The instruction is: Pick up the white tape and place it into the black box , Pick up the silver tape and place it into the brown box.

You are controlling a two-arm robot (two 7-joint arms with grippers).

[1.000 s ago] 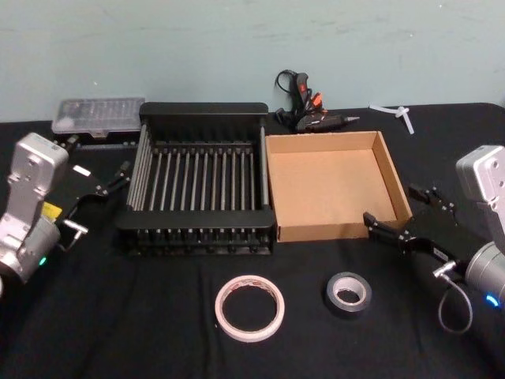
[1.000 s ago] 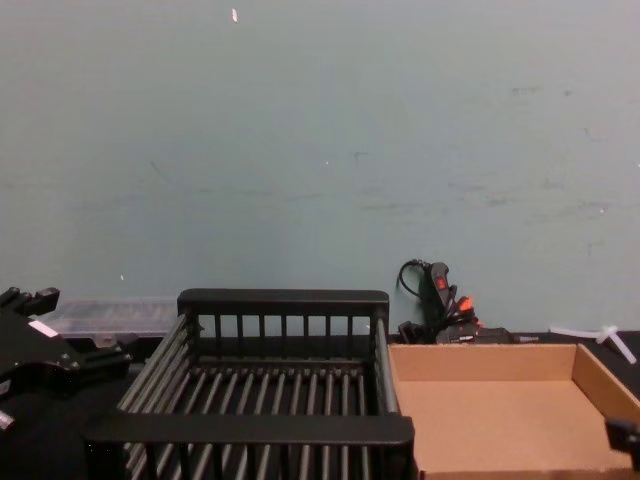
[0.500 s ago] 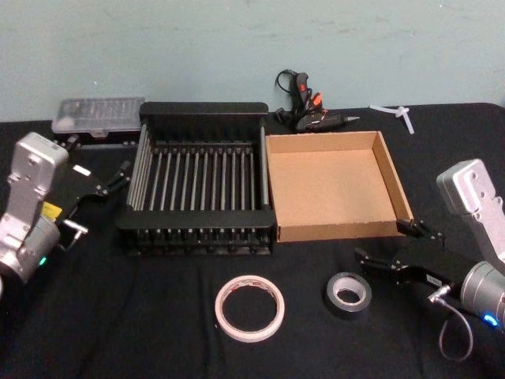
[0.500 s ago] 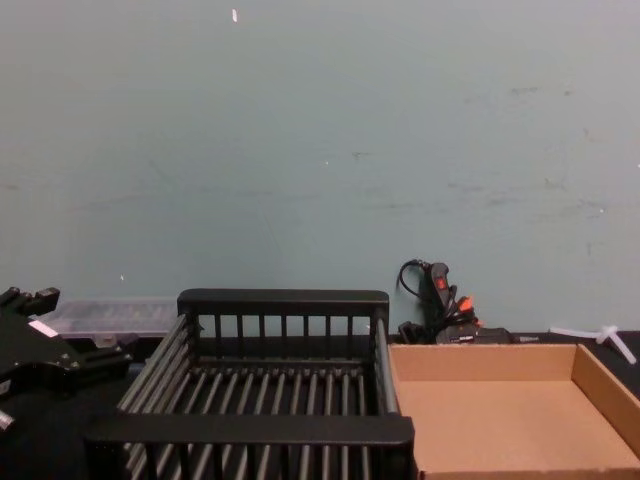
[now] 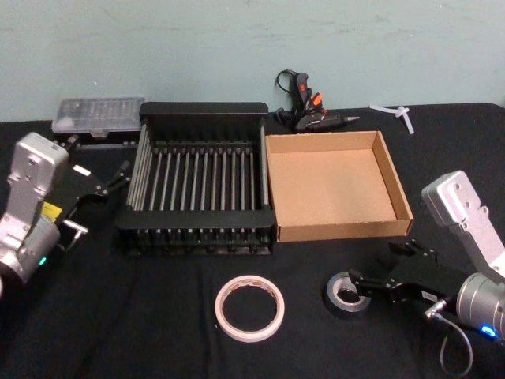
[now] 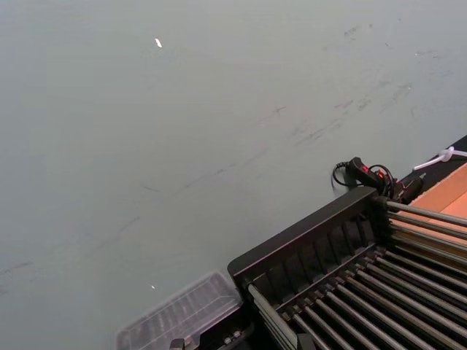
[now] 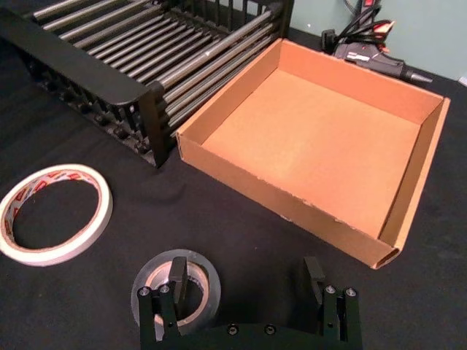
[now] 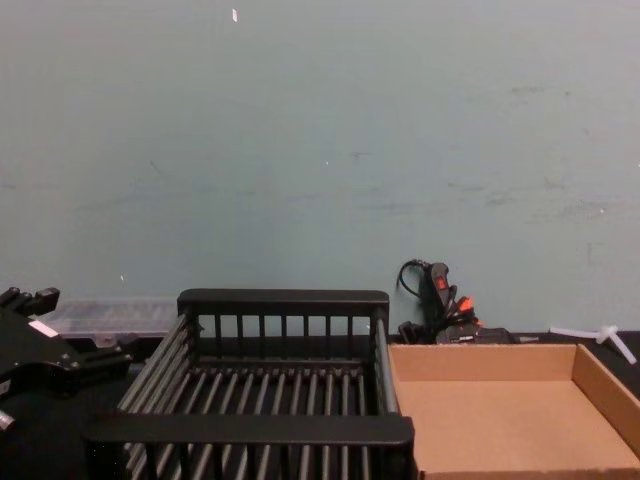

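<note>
Left tool [image 5: 110, 183] stood spread beside the black box [image 5: 201, 110], bare inside. White tape [image 5: 250, 307] lay on the counter [image 5: 142, 316]. Brown box [image 5: 392, 170] held nothing. Right tool [image 7: 244, 288], spread wide, hovered above the silver tape [image 7: 175, 286].

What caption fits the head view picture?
Right gripper open at the silver tape; white tape waits.

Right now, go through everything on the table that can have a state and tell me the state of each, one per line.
white tape: flat on the table, untouched
silver tape: flat on the table, untouched
black box: empty
brown box: empty
right pincer: open, above the silver tape
left pincer: open, beside the black box
</note>
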